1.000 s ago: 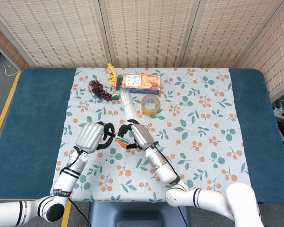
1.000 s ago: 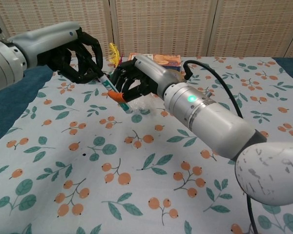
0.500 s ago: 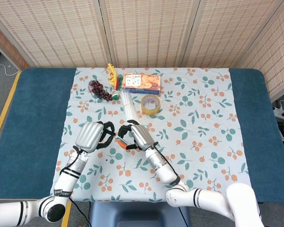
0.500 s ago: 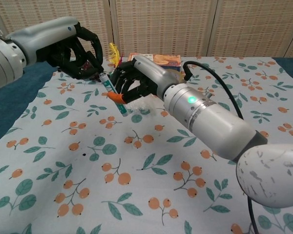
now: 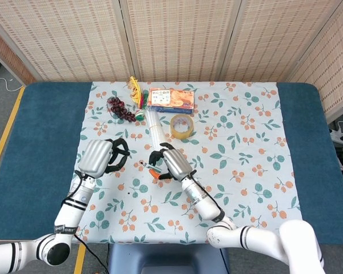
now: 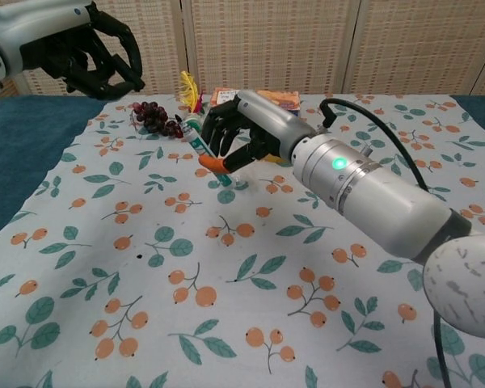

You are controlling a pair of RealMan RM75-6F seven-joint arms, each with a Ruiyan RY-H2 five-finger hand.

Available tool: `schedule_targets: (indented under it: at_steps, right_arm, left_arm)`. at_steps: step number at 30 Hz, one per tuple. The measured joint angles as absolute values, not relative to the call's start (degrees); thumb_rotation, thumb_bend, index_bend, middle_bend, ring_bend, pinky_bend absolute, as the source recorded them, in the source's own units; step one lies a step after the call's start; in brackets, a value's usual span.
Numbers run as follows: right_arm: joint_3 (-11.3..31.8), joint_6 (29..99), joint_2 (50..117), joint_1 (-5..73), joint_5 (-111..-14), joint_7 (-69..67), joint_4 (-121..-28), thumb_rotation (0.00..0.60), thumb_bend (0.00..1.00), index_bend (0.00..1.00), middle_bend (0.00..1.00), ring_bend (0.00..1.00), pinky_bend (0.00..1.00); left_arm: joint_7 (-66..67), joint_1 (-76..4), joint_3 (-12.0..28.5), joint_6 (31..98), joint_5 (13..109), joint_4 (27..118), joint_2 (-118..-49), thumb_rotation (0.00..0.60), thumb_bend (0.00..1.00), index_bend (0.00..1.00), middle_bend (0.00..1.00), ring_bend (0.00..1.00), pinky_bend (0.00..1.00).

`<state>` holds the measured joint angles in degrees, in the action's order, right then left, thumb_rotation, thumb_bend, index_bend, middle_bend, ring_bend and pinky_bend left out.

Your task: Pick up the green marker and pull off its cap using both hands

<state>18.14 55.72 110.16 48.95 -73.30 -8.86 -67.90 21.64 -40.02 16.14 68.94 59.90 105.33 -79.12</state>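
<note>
My right hand (image 5: 172, 164) (image 6: 246, 133) grips the green marker (image 5: 151, 168) (image 6: 199, 146) above the floral cloth. The marker's bare end points up and left, out of the fingers, and the tip of the thumb is orange. My left hand (image 5: 100, 157) (image 6: 85, 48) hangs well to the left of the marker, apart from it, with its fingers curled tight. The cap itself is hidden inside those fingers.
Dark grapes (image 5: 120, 108) (image 6: 153, 116), a yellow bundle (image 5: 136, 88), a snack box (image 5: 171, 99) and a tape roll (image 5: 183, 126) lie at the back of the cloth. A clear packet (image 5: 156, 132) lies just behind my right hand.
The two hands were together on the marker. My left hand has pulled away to the left and upward, and the marker stays in my right hand, now shorter at its upper end.
</note>
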Motion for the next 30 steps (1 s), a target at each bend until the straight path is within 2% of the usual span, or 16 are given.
schedule_targets:
  at_steps: [7,12,17,23,27,30]
  right_arm:
    - [16.49,54.62,103.53,48.57,-73.08,2.46,-73.70,0.600,0.44,0.84,0.69,0.44,0.15]
    - [15.26,53.25,97.83,48.12,-68.47,14.95,-80.65,0.600,0.44,0.84,0.69,0.44,0.15]
    - [13.29,52.80,93.83,47.79,-61.48,26.61,-85.61,0.600,0.44,0.84,0.69,0.44,0.15]
    - [11.20,53.24,92.04,47.45,-53.21,33.55,-88.50,0.600,0.44,0.84,0.69,0.43,0.15]
    - [10.78,54.40,93.01,47.51,-46.44,36.59,-88.83,0.600,0.44,0.78,0.68,0.38,0.15]
    - [10.68,55.40,93.87,48.04,-41.85,39.17,-89.45,0.600,0.44,0.68,0.61,0.34,0.15]
  left_arm:
    - [19.80,-39.12,12.82,64.84,58.21,99.94,-79.40,0.600,0.71,0.74,0.82,0.56,0.72]
    - [17.79,-38.97,9.76,60.84,58.28,95.24,-82.37,0.600,0.69,0.72,0.79,0.56,0.72]
    - [17.63,-38.72,6.81,59.96,61.04,91.21,-85.93,0.600,0.67,0.67,0.74,0.54,0.72]
    - [16.82,-38.36,6.14,59.84,62.34,89.81,-87.54,0.600,0.60,0.56,0.64,0.51,0.72]
    - [16.40,-38.37,5.45,58.96,63.80,87.48,-89.23,0.600,0.57,0.49,0.59,0.48,0.71]
    - [15.99,-38.58,5.37,57.71,63.97,86.38,-89.94,0.600,0.54,0.43,0.55,0.46,0.71]
